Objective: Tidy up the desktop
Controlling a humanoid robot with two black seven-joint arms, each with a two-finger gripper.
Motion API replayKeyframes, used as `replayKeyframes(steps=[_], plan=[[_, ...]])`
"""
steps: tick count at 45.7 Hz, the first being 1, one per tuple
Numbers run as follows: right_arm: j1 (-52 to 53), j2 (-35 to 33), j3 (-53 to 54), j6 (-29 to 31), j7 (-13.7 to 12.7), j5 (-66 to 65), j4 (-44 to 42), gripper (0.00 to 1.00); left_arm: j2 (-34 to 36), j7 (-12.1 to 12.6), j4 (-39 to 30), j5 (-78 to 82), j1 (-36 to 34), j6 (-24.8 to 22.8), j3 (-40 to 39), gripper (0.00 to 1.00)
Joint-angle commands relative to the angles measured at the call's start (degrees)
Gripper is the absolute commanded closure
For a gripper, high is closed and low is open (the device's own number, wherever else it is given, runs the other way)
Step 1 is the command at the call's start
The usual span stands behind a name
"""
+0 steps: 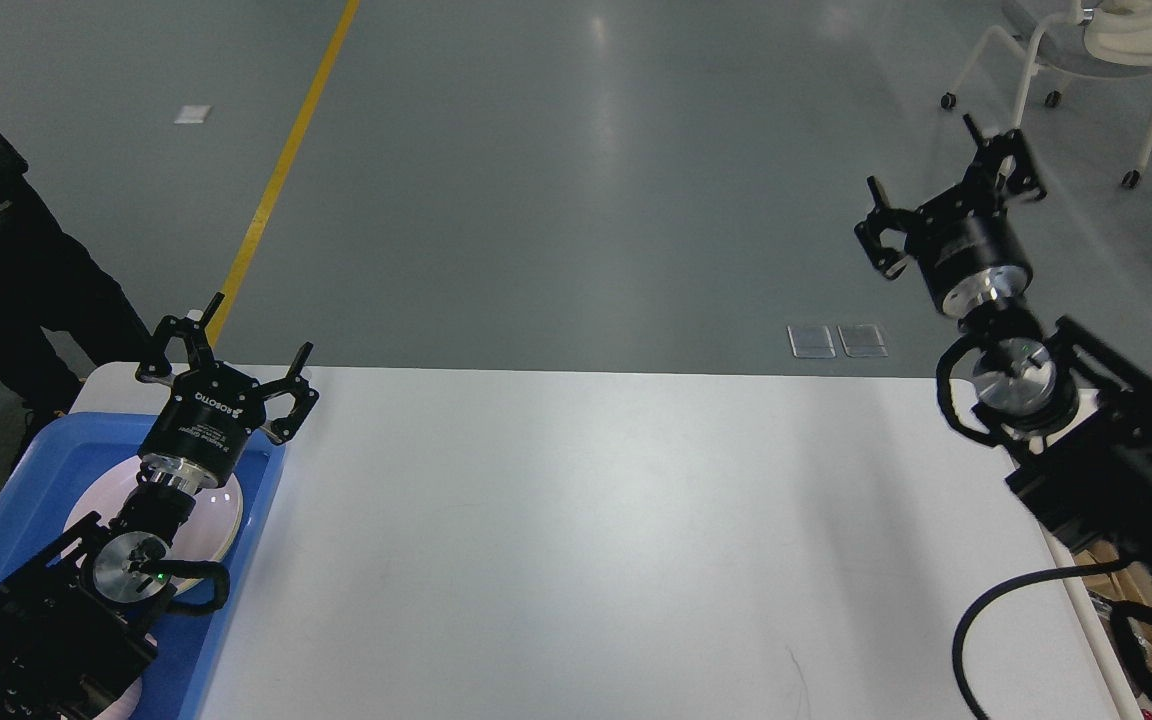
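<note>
The desktop (616, 540), a large white rectangular tabletop with rounded corners and a smooth matte surface, fills the lower middle of the head view, from the centre down to 6 o'clock, and its broad middle part is bare. At 8 o'clock a blue plastic tray (26, 470) lies against its left edge, and a round white plate (221, 515) rests in this tray under the black left arm. The left gripper (236, 345) is held above the far left corner of the desktop, its two black fingers spread apart and holding nothing. At 2 o'clock the right gripper (946, 175) is raised above the grey floor beyond the far right corner, its fingers also apart and empty. At 4 o'clock a little of a cream bin (1091, 605) shows behind the right arm. A white chair on castors (1136, 40) stands at 1 o'clock, and a yellow floor line (281, 170) runs at 11 o'clock.
</note>
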Motion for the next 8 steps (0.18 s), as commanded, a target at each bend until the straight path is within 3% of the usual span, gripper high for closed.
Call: replayKeyframes(steps=[1,8], plan=[[-5.79,7.66,3.4,12.14,5.79,1.11,-14.24,0.0,0.0,0.0,0.0,0.08,-0.01,0.0,-0.06,0.0],[-11.33,8.02,7.0,18.49,6.5,3.48,-13.38,0.0,0.0,0.0,0.0,0.0,-0.01,0.0,0.02,0.0]])
